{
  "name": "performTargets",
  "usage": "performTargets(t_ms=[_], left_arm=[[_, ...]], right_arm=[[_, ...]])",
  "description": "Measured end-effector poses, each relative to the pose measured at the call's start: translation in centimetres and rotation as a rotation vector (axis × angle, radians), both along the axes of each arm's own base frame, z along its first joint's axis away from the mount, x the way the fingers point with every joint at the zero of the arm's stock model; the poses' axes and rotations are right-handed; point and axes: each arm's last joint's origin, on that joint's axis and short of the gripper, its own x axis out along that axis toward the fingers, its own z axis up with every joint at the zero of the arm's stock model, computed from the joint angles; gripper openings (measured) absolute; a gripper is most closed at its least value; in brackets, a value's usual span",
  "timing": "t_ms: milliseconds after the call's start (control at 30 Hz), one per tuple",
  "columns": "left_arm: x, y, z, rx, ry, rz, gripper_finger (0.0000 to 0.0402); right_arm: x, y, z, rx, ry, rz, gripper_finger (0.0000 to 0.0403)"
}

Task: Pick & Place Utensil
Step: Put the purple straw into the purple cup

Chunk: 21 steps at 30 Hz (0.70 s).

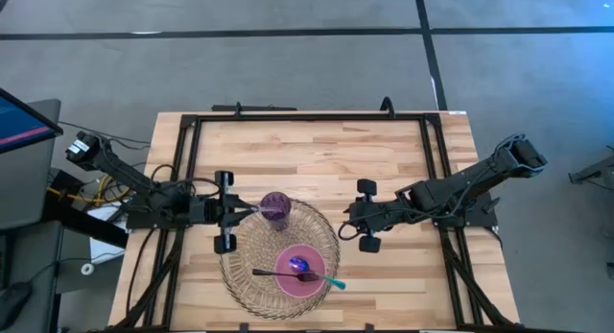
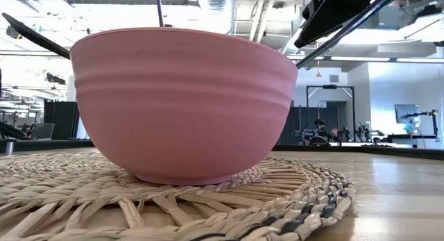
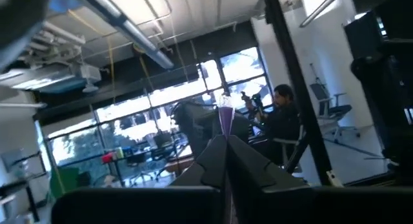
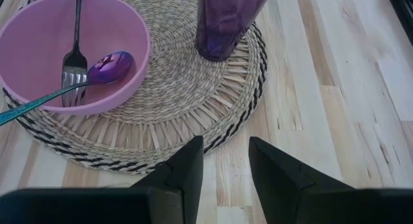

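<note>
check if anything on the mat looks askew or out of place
Nothing spilled or damaged. The fork and spoon lie crossed in the pink bowl, handles overhanging its rim. The purple cup stands on the woven mat.

woven straw mat [image 4: 193,101], matt plastic bowl [image 4: 39,43]

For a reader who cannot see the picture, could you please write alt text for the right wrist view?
A pink bowl holding a fork and a purple-headed spoon sits on a round woven placemat, beside a purple cup, on a light wooden table. The right gripper hangs over the mat's edge with its jaws open, holding nothing.
</note>
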Motion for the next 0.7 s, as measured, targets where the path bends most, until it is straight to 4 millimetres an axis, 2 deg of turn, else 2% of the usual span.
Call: performTargets(t_ms=[133,400,700], left_arm=[[0.0,0.2,-0.1,-0.039,0.02,0.051,0.0016],[0.9,0.4,-1.1,-0.135,0.13,0.27,0.0044],[2.4,-0.5,-2.5,-0.132,0.194,0.262,0.0097]], right_arm=[[0.0,0.0,0.0,0.0,0.0,0.0,0.0118],[0.0,0.0,0.0,0.0,0.0,0.0,0.0118],[0.0,0.0,0.0,0.001,0.0,0.0,0.0118]])
